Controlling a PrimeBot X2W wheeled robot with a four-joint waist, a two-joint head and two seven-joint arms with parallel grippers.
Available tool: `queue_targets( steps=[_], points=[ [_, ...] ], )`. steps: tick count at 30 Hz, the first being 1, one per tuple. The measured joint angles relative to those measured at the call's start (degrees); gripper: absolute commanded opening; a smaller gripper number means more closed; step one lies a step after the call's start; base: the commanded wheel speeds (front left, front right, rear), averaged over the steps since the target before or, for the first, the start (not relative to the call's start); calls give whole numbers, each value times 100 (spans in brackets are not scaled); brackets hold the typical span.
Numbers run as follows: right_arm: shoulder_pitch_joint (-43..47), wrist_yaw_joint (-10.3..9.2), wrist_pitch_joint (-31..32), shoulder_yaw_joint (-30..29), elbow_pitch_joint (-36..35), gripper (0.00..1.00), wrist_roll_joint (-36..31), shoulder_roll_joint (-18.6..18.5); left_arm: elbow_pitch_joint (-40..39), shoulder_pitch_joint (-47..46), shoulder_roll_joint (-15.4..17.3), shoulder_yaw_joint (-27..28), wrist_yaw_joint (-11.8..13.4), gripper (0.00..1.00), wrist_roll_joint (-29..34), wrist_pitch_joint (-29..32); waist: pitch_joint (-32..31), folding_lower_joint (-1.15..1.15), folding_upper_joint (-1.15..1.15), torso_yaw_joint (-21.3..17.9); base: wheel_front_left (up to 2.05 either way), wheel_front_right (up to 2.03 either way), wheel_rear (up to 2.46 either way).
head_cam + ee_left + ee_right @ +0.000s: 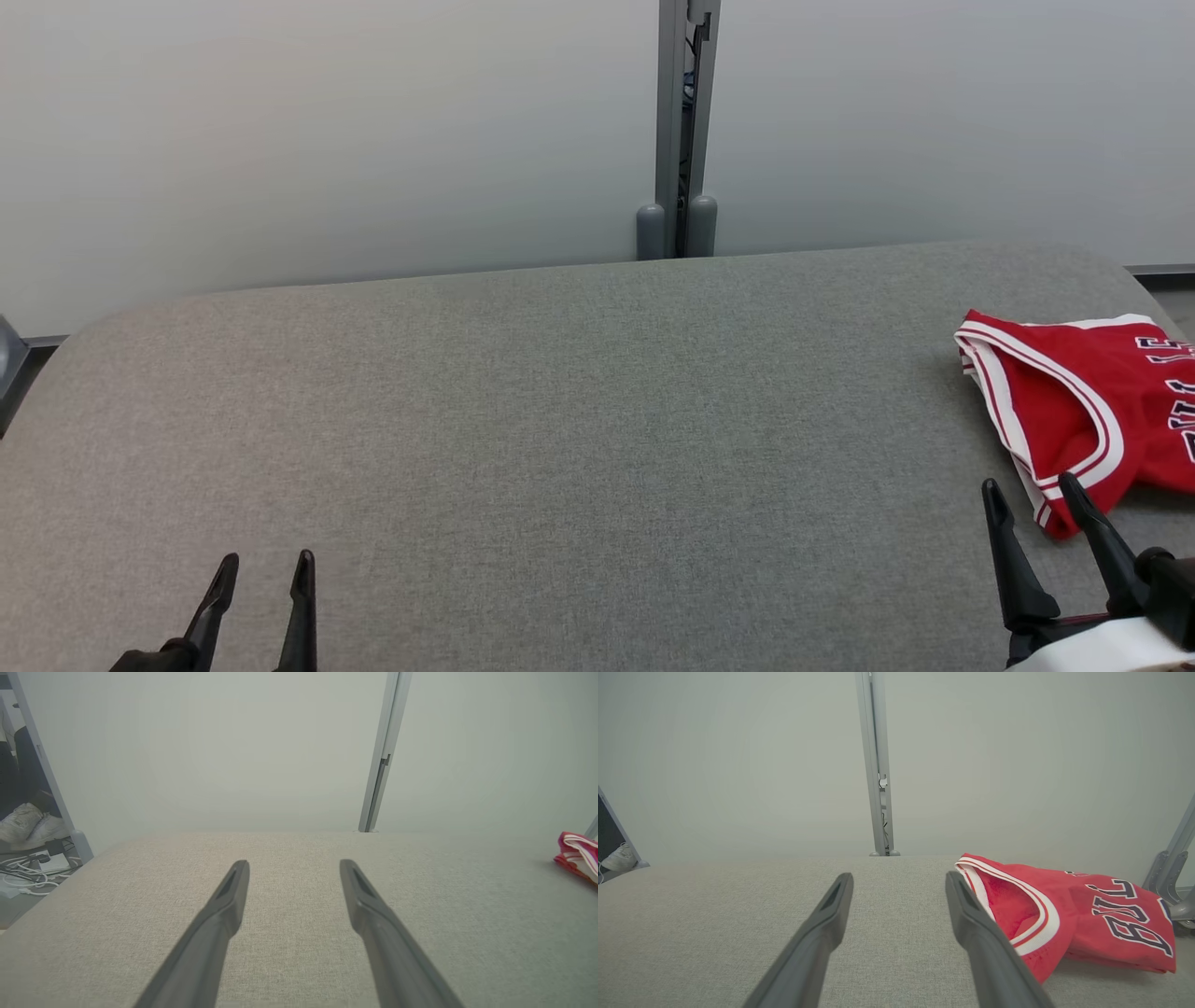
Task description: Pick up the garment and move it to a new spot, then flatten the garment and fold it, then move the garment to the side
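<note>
A red basketball jersey (1074,411) with white trim and dark lettering lies folded at the right edge of the grey fabric table (560,420). It shows again in the right wrist view as the jersey (1069,914) and as a small red corner (577,856) at the far right of the left wrist view. My right gripper (1032,499) stands open just in front of the jersey's near corner, holding nothing; its right finger (985,942) overlaps the cloth's edge in the picture. My left gripper (266,565) is open over bare table at the lower left.
A pale partition wall with a grey post (680,131) runs behind the table. Cables and shoes (28,826) lie on the floor past the table's left end. A grey metal bracket (1174,877) stands beyond the jersey on the right.
</note>
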Motion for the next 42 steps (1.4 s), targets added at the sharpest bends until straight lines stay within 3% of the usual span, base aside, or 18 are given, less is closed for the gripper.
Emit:
queue_targets(
  steps=[42],
  points=[
    [195, 0, 202, -75, -171, 100, 25, 48, 168, 32, 86, 80, 146, 100, -198, -129, 25, 0, 0, 271, 0, 0, 0]
  ],
)
